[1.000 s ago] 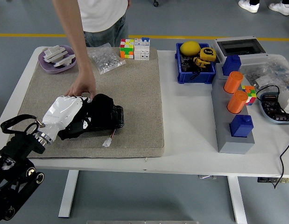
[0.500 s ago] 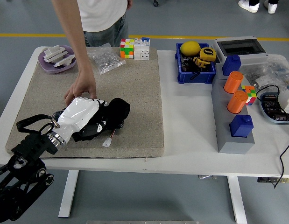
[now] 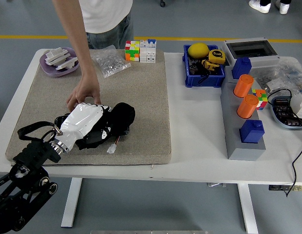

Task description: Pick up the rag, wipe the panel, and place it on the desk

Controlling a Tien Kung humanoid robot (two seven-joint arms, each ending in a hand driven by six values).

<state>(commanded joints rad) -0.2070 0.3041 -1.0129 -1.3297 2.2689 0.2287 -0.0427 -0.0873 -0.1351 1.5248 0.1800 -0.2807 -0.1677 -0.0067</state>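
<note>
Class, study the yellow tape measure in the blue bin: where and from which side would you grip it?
Judging by its pose, grip the tape measure across its flat round faces, from above: it stands at the blue bin's top, beside the yellow ball, with walls blocking sideways approaches.

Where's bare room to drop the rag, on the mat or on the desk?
Free: the mat right of the rag, below the cubes; also the white desk between the mat and the grey panel. Crowded: the mat's left, with the left hand and a person's hand, and the far right.
</note>
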